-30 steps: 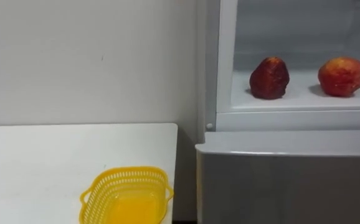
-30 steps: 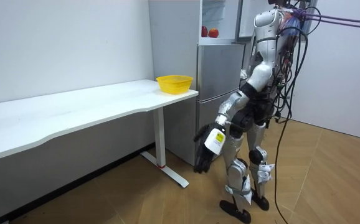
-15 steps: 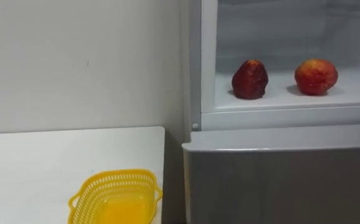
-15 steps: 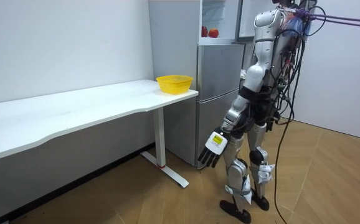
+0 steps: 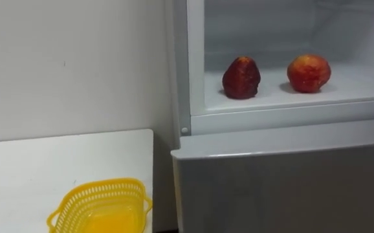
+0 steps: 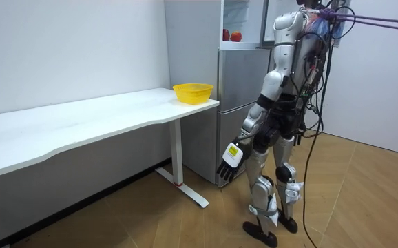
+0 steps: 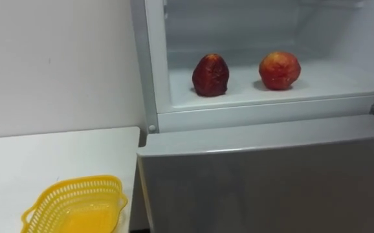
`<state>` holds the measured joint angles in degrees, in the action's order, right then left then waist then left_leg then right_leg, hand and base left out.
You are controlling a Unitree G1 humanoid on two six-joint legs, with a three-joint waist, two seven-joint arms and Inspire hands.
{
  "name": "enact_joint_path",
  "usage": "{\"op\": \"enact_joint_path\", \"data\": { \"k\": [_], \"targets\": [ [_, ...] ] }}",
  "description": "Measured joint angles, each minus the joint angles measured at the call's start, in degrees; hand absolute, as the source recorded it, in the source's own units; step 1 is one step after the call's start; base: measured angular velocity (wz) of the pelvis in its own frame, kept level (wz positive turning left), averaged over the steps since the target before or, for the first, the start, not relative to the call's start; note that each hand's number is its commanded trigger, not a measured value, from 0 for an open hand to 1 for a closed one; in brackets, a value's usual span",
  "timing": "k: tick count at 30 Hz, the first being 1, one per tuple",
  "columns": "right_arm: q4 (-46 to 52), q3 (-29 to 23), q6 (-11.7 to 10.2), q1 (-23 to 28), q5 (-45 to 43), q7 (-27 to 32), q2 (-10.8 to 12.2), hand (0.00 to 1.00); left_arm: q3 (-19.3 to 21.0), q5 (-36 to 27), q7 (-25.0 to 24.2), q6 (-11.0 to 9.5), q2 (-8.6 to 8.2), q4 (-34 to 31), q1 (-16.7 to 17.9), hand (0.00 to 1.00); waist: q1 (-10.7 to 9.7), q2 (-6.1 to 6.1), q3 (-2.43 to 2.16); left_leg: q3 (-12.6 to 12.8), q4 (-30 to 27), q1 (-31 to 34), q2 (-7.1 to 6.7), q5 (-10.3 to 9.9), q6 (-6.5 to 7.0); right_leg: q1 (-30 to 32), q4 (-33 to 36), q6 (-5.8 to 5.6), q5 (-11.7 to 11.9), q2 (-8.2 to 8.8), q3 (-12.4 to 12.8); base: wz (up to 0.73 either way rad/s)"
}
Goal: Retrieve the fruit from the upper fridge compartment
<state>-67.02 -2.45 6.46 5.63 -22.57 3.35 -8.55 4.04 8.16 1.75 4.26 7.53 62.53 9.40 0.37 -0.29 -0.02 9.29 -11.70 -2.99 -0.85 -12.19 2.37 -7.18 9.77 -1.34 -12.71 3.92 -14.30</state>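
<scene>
The upper fridge compartment (image 5: 349, 90) stands open in front of me. On its white shelf sit a dark red fruit (image 5: 241, 77) and, to its right, a red-orange apple (image 5: 308, 72), a little apart. In the room view both fruits (image 6: 231, 35) show as small red spots high in the fridge, level with my shoulder. My left hand (image 6: 230, 156) hangs low beside my thigh, fingers straight and holding nothing. I stand upright, close to the fridge front.
The shut lower fridge door (image 5: 284, 188) fills the space under the shelf. Left of the fridge a white table (image 5: 38, 162) carries a yellow mesh basket (image 5: 98, 188) near its right end. A white wall stands behind the table.
The eye view has swung right, so fruits, fridge and basket sit further left in the picture. In the room view my upper body has moved nearer the fridge and my left arm has swung slightly.
</scene>
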Motion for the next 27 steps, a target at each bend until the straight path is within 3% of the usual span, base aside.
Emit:
{"op": "enact_joint_path", "data": {
  "k": [5,8,10,13,17,21,27],
  "targets": [
    [9.27,-0.09,-3.86,0.19,3.15,3.04,0.02,0.0,-0.68,1.22,0.11,-1.91,-0.05,-0.03,-0.75,0.0,-0.23,0.01,0.17,0.34,0.17,0.59,0.07,-0.01,-0.01,0.78,0.06,0.0,0.03,0.05,0.2,-0.02],
    [22.03,-0.45,-4.21,1.94,2.96,4.0,0.2,0.0,-0.93,1.42,0.14,-2.21,-0.06,-0.42,-0.75,0.0,-0.32,0.27,0.15,1.15,0.6,0.62,0.18,-0.01,-0.02,1.34,0.29,-0.03,0.06,0.0,0.41,-0.09],
    [30.8,-0.48,-5.97,2.78,3.03,5.0,0.4,0.0,-1.07,1.27,0.21,-2.24,-0.08,-0.33,-1.09,0.0,-0.67,0.39,0.04,1.67,0.93,0.42,0.19,-0.01,-0.03,1.43,0.34,-0.03,0.09,-0.06,1.16,-0.08],
    [44.91,1.21,-6.41,5.75,3.29,5.99,1.05,0.0,-3.55,0.33,0.6,-2.24,0.33,-0.39,-0.99,0.0,-1.77,0.92,-0.16,2.35,1.47,0.54,0.22,-0.01,-0.02,2.12,0.41,-0.1,0.12,-0.12,1.82,-0.12],
    [57.26,2.95,-7.51,10.1,2.16,5.73,1.89,0.0,-3.68,1.18,0.57,-2.26,0.39,-0.67,-1.02,0.0,-2.42,1.38,-0.43,3.62,1.77,0.52,0.4,0.01,-0.04,3.23,1.0,-0.09,0.12,-0.26,3.81,-0.23],
    [66.54,4.87,-7.82,11.88,0.22,5.77,1.85,0.0,-6.53,0.2,0.5,-3.38,1.09,-0.52,-0.94,0.0,-3.54,1.99,-0.21,5.09,1.79,0.45,0.43,0.01,-0.04,3.57,1.04,-0.15,0.2,-0.23,4.85,-0.17],
    [76.62,5.11,-8.08,11.34,-0.13,7.1,1.17,0.0,-9.31,-0.73,-0.31,-5.93,1.27,-0.46,-1.57,0.0,-3.51,2.89,0.09,6.42,2.11,0.52,0.88,0.01,-0.04,5.28,2.48,0.08,0.38,-0.72,6.98,-0.18]
  ]
}}
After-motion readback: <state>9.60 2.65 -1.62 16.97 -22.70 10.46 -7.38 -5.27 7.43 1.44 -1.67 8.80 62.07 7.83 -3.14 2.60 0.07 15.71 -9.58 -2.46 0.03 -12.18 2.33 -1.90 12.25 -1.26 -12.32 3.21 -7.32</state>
